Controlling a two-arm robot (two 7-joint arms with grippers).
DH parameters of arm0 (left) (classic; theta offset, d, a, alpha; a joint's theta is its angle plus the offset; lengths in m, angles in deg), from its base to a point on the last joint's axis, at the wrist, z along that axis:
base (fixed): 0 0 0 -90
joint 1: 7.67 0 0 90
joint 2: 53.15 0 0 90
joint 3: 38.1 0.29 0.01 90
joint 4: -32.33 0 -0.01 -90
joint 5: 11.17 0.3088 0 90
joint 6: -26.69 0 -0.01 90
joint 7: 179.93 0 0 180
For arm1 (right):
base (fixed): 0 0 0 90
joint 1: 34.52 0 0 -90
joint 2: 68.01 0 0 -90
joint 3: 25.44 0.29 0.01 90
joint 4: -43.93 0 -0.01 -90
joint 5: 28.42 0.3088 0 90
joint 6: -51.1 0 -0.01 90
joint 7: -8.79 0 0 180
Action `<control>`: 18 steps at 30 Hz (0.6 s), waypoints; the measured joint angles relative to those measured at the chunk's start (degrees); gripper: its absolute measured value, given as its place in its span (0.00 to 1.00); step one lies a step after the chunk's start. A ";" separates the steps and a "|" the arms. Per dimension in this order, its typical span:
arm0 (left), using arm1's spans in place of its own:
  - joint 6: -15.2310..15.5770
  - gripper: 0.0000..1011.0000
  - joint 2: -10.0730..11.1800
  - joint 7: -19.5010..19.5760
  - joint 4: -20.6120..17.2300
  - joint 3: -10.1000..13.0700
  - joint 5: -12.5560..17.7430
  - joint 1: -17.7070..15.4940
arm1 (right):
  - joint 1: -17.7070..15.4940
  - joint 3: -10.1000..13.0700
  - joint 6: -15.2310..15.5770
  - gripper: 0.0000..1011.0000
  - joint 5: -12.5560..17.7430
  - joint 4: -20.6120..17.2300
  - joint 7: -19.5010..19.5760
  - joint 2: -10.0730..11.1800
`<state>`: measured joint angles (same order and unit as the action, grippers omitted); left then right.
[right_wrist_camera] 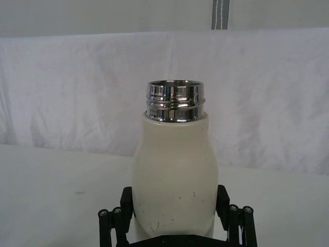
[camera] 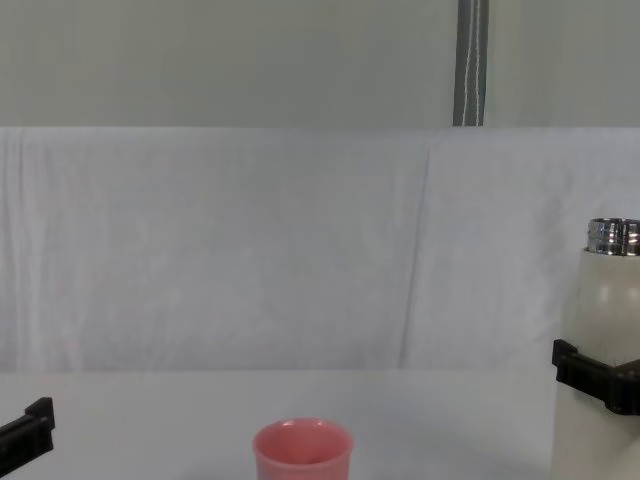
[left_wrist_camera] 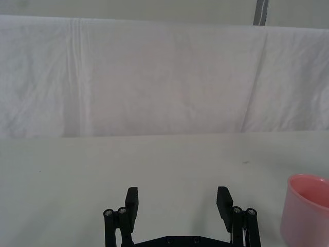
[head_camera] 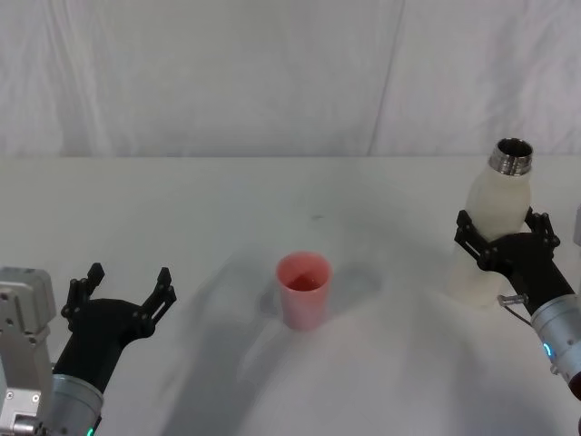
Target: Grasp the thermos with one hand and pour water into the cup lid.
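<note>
Right hand (head_camera: pixel 505 234) sat open around thermos (head_camera: pixel 495 204) low on body, neck above fingers. Cup lid (head_camera: pixel 304 289) stood well to its left. Left hand (head_camera: pixel 123 289) spread, idle. Risk: gripping this low might let the thermos swing, spilling past the lid.

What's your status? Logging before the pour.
Right gripper open around upright thermos. Left gripper open, idle. Cup lid centre table, path clear.
</note>
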<state>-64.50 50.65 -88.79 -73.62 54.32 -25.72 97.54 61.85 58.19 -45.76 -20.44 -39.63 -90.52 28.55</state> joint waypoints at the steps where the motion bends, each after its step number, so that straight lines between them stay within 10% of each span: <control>1: 0.00 0.99 0.00 0.00 0.00 0.00 0.00 0.00 | -0.18 0.07 0.08 0.99 0.04 -0.31 -0.06 0.10; 18: 0.00 0.99 0.00 0.00 0.00 0.00 0.00 0.00 | -1.83 0.02 1.24 0.99 -0.05 -2.78 0.14 0.48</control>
<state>-64.50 50.65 -88.79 -73.63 54.32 -25.72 97.54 60.02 58.21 -44.52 -20.49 -42.42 -90.38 29.03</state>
